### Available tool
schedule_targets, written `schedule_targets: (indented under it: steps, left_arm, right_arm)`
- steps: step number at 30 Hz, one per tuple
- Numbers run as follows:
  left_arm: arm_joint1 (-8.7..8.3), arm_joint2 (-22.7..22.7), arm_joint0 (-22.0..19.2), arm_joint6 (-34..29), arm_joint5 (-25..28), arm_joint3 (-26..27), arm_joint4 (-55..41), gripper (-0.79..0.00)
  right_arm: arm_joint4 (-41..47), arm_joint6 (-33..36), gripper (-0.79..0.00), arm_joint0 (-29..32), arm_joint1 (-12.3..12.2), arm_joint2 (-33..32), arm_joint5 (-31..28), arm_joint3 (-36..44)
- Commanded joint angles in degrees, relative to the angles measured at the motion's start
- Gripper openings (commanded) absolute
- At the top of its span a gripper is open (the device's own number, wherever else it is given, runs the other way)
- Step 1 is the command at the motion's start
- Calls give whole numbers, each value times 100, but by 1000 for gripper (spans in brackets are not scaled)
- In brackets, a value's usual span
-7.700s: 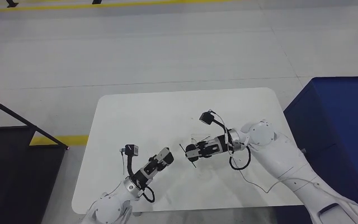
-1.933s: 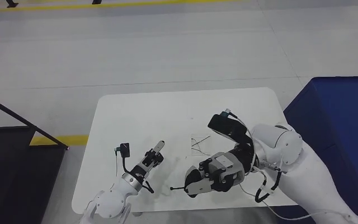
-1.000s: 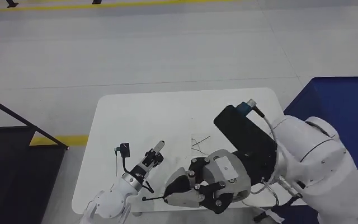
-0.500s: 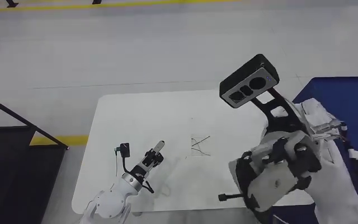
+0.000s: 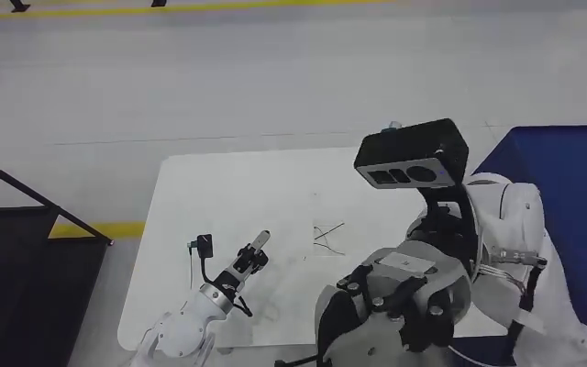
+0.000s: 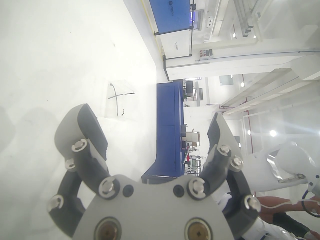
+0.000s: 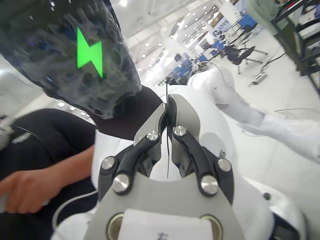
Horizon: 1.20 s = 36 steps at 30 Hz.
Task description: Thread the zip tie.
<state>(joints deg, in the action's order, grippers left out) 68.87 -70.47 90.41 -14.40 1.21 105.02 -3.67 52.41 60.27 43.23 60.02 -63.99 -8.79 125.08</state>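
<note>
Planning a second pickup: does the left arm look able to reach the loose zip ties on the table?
Probably yes: the left gripper is open and faces the loose zip ties, with bare table between them.

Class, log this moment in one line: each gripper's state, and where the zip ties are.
left gripper: open, empty | right gripper: shut on zip tie | loose ties: crossed on table

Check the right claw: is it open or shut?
Shut on the zip tie. In its wrist view the right claw has its fingers pressed together, the thin black tie pinched between them.
</note>
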Motion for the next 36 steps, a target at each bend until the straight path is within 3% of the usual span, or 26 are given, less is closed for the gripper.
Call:
schedule_targets:
  steps: [1, 6, 10, 16, 20, 25, 31, 33, 36]
  left_arm:
    - [0, 0, 0, 0, 0, 0, 0, 0]
    - [0, 0, 0, 0, 0, 0, 0, 0]
    - [0, 0, 0, 0, 0, 0, 0, 0]
    - [0, 0, 0, 0, 0, 0, 0, 0]
    - [0, 0, 0, 0, 0, 0, 0, 0]
    - [0, 0, 0, 0, 0, 0, 0, 0]
    - [0, 0, 0, 0, 0, 0, 0, 0]
    - [0, 0, 0, 0, 0, 0, 0, 0]
    - [0, 0, 0, 0, 0, 0, 0, 0]
  right_arm:
    - [-797, -114, -785, 20, -6, -177, -487, 143]
    - [-2113, -623, -785, 365, -20, -672, -1424, 626]
    - [-4294, -1195, -785, 595, -45, -1256, -1944, 956]
    - [-5196, -1628, -785, 819, -28, -1208, -2382, 956]
    - [-4165, -1160, -785, 835, -48, -829, -1935, 956]
    - [-1780, -419, -785, 569, -70, -670, -492, 846]
    - [896, -76, -785, 446, -19, -363, 1049, 172]
    - [1613, -125, -785, 463, 17, -264, 1286, -1]
    - [1749, -115, -785, 439, 49, -187, 1334, -175]
